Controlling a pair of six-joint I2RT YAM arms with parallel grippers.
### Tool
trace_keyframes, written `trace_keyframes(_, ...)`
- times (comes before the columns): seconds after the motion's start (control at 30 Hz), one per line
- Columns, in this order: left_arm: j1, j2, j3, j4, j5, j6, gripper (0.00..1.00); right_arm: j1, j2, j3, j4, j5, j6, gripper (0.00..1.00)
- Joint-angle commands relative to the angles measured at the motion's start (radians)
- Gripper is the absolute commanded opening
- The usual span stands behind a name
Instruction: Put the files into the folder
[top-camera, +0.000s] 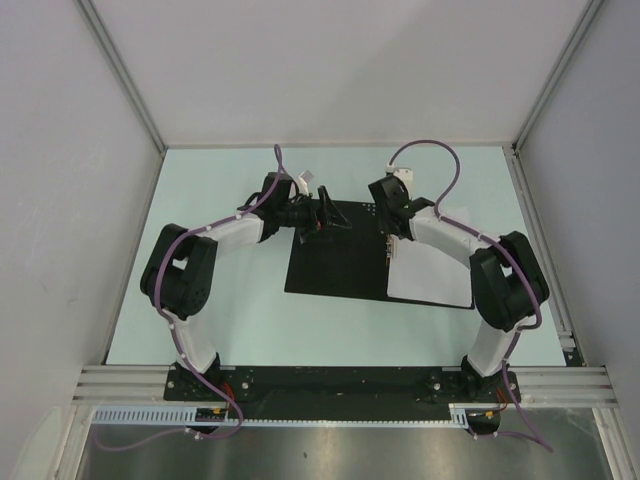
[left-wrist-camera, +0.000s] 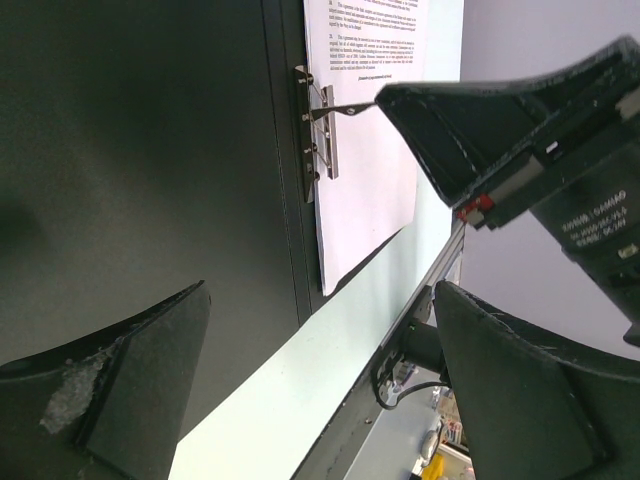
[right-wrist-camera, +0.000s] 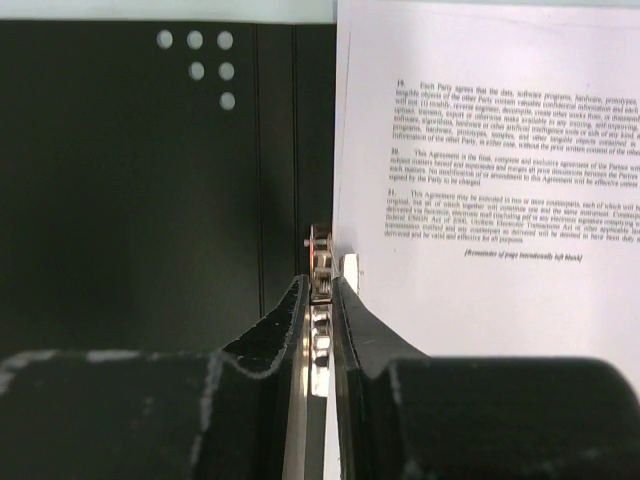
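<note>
Filling most of the top view, the pale green table (top-camera: 240, 320) carries the folder (top-camera: 325, 270), which lies open and flat at its middle with the black inside facing up. The files (top-camera: 435, 275) lie on the folder's right half. They are white sheets, the top one printed with blocks of small black text, and their near-right corner lies within the folder's edge.

The left gripper (top-camera: 322, 215) hangs over the far part of the folder's left half. In its wrist view its jaws stand wide apart with nothing between them, and black cover, the files and a strip of table show below.

The right gripper (top-camera: 390, 240) sits at the fold, by the left edge of the files. Its jaws are drawn almost together, with the metal spine clip (right-wrist-camera: 318, 262) pinched in the narrow gap. From the left wrist view, the clip's thin wire lever stands raised and meets the tip of that gripper.

A cluster of small white dots (right-wrist-camera: 195, 60) marks the far part of the black left cover.
</note>
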Motion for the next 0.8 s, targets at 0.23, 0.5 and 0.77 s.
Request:
trace_keyframes(0.23, 0.007, -0.034, 0.001, 0.020, 0.000, 0.000, 1.00, 0.077, -0.115, -0.160, -0.051, 0.043, 0.066, 0.06)
trace_keyframes(0.5, 0.009, -0.041, 0.010, 0.007, -0.001, 0.012, 1.00, 0.135, -0.319, -0.271, -0.129, 0.034, 0.129, 0.74)
trace_keyframes(0.77, -0.002, -0.032, 0.012, 0.006, -0.006, 0.018, 1.00, -0.075, -0.430, -0.373, 0.085, -0.362, 0.279, 0.94)
